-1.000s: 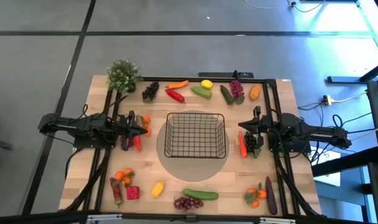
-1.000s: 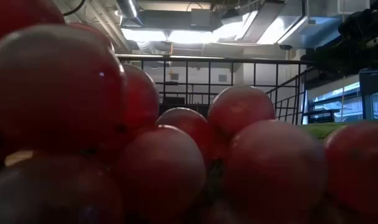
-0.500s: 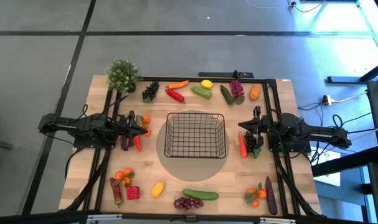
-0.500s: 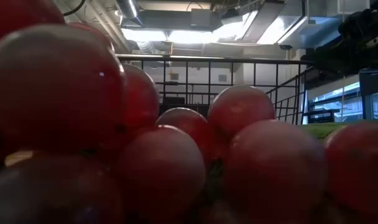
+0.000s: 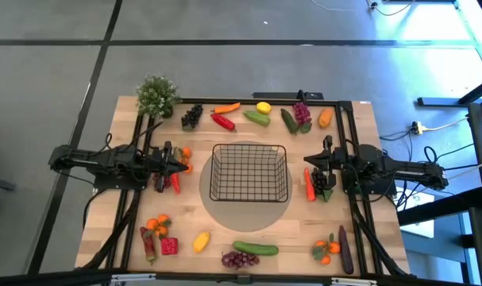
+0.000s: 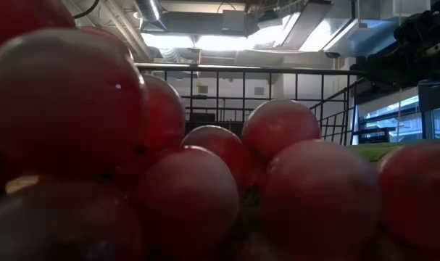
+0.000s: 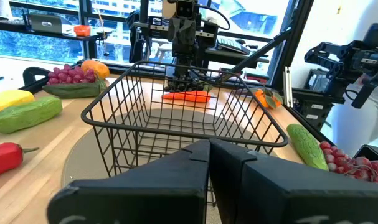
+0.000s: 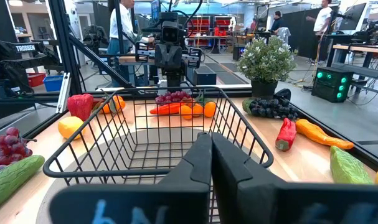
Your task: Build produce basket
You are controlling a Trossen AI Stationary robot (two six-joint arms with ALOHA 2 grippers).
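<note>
1. Left hand (image 5: 179, 167) sits well above the surface (image 5: 113, 214), just left of the basket (image 5: 249, 172), fingers pressed together and holding nothing.
2. Right hand (image 5: 313, 168) mirrors it just right of the basket, fingers likewise together and empty.
3. Both hands point at the basket from opposite sides; each wrist view shows the other arm across the wire mesh.
4. Basket stands at the surface's middle on a pale round patch, with nothing inside.
5. Produce lies scattered around it: dark grapes (image 5: 191, 116), red pepper (image 5: 222, 121), lemon (image 5: 263, 107) and cucumber (image 5: 256, 117) along the far edge.
6. Near edge holds a second cucumber (image 5: 255, 249) touching red grapes (image 5: 238, 259), with another lemon (image 5: 201, 241) to their left.
7. Carrot (image 5: 310, 184) lies beside the right hand; eggplant (image 5: 345, 249) rests near the right front corner.
8. Plant (image 5: 156, 96) stands at the far left corner.
9. Low view is filled by red grapes, the basket's rim behind them.
</note>
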